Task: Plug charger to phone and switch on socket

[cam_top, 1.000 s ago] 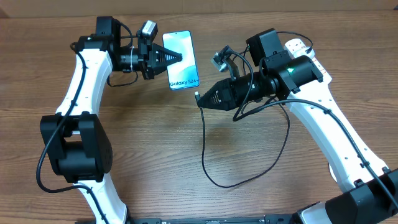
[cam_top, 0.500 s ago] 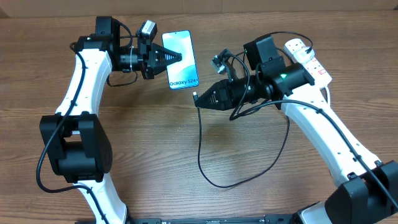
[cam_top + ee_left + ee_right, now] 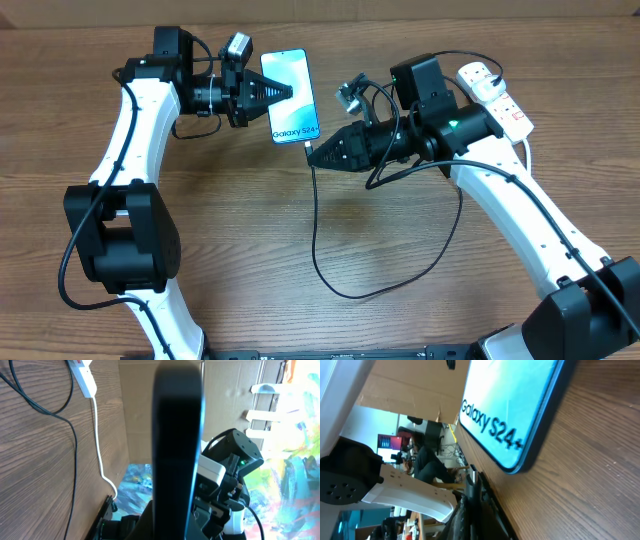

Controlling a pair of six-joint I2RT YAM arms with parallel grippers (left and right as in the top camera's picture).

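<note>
A lab workspace: wooden table (image 3: 250, 250) backed by cardboard sheets (image 3: 135, 410), lit monitor (image 3: 387, 441) beyond.

White-shelled arms (image 3: 132, 125) with bulky black joints (image 3: 120, 235), looping black cables (image 3: 63, 270), one green light (image 3: 453, 124)

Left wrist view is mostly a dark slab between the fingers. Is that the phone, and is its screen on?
Observer: Yes. Overhead shows the left gripper shut on the side edge of the phone, with its cyan screen lit and facing up.
Operator: Where is the charger? I only see cable on the table.
Observer: The right gripper is shut on the charger near its connector end, just below the phone's text end.
Operator: Is it plugged in?
Observer: Not yet. The right wrist view shows the connector short of the phone's edge, with wood visible between them.
</note>
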